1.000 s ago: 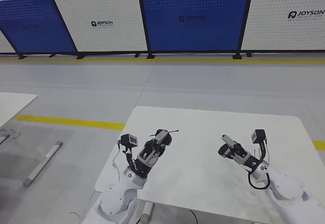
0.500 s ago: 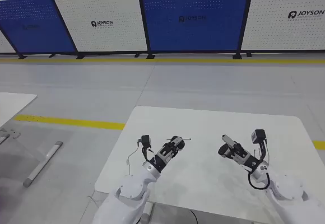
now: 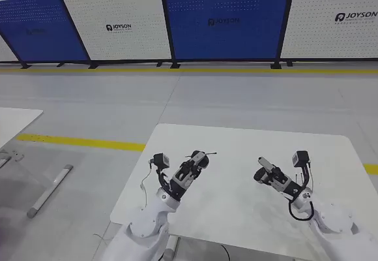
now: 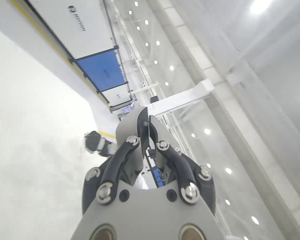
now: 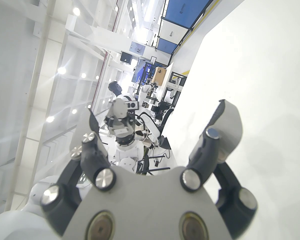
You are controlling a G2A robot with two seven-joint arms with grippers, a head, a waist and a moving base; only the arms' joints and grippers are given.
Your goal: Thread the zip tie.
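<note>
My left gripper [image 3: 198, 160] hovers above the left half of the white table [image 3: 241, 138], shut on a thin black zip tie [image 3: 208, 154] whose free end pokes out to the right. In the left wrist view the fingers [image 4: 136, 126] press together on the zip tie [image 4: 146, 124], seen end-on. My right gripper [image 3: 262, 169] hangs over the right half of the table, open and holding nothing. The right wrist view shows its fingers [image 5: 226, 116] spread wide apart, with the left arm's gripper [image 5: 120, 121] farther off. A gap of bare table separates the two grippers.
The table's left edge [image 3: 131, 176] runs close to my left arm. Another white table [image 3: 0, 124] stands apart at the far left across the grey floor. Blue and white panels [image 3: 225, 29] line the back of the room.
My left gripper with the zip tie swung right toward the middle of the table, then drew back slightly left. The right arm has kept still.
</note>
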